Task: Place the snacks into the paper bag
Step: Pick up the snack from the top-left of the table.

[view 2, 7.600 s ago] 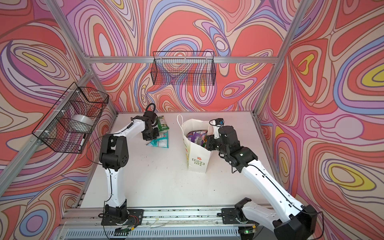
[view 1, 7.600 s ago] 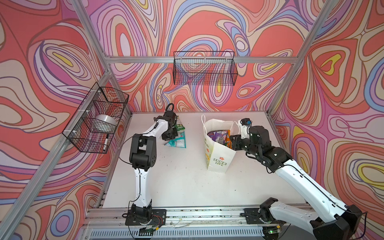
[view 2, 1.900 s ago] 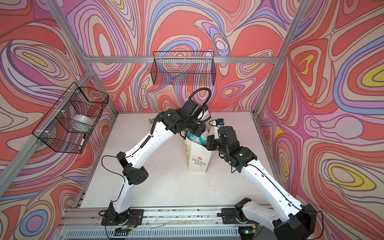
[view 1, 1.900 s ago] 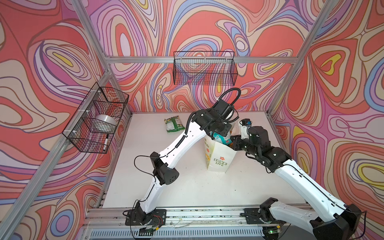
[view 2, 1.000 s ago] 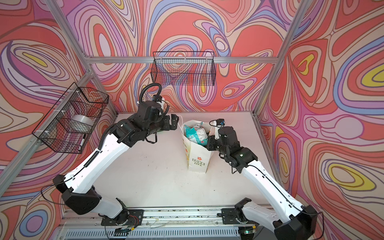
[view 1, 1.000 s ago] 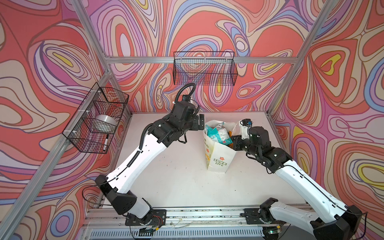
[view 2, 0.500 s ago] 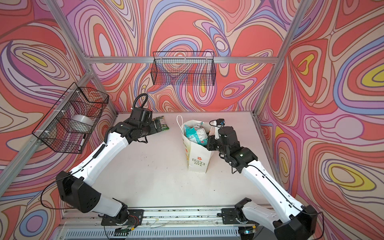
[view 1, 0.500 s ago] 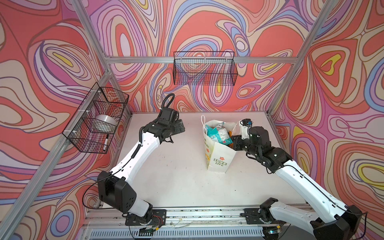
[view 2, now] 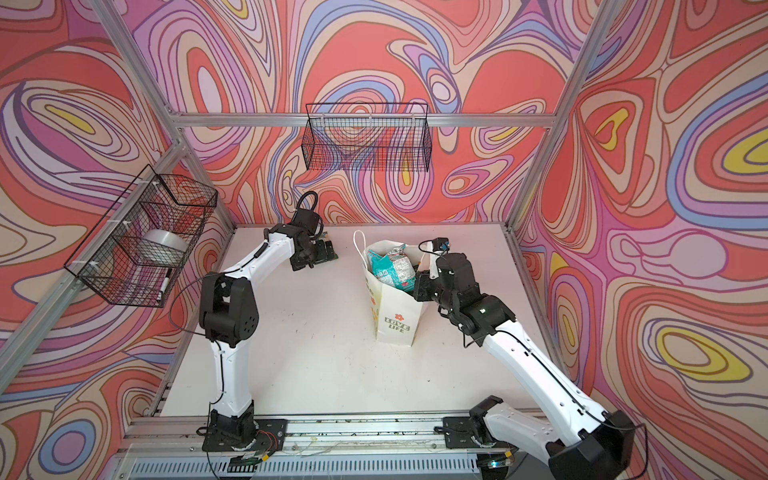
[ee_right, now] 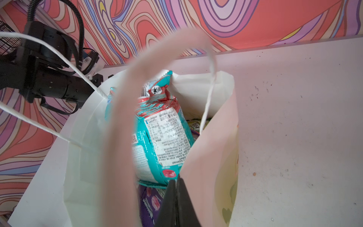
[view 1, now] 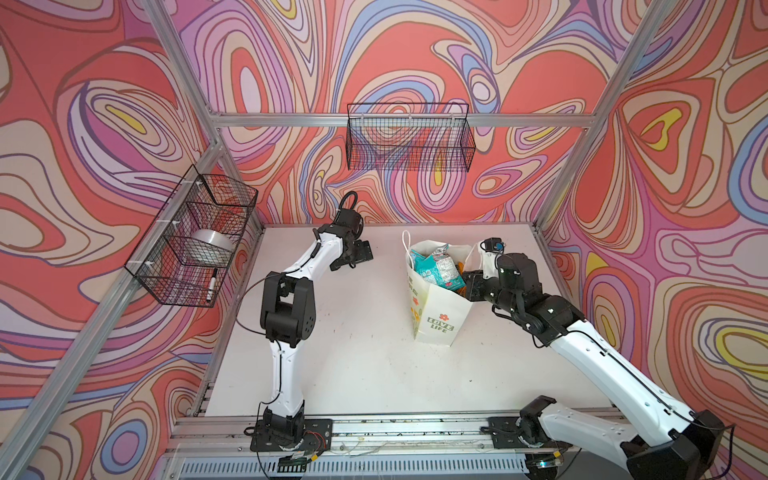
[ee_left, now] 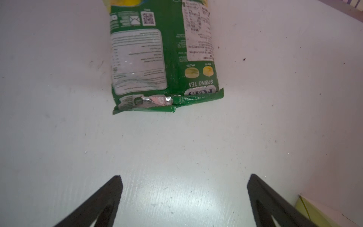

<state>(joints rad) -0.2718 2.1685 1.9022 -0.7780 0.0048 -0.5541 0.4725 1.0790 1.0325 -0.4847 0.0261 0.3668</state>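
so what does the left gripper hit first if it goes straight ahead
Probably the green snack pouch, lying flat ahead of the open left gripper; if angled down, the table first.

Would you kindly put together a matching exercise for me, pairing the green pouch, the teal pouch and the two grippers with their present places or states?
Things:
1. green pouch
2. teal pouch
3. left gripper
4. right gripper

Places or states:
A. shut on the rim of the paper bag
B. lying flat on the table
C. open and empty
D. inside the paper bag, sticking up

Pairs: 1-B, 2-D, 3-C, 4-A.
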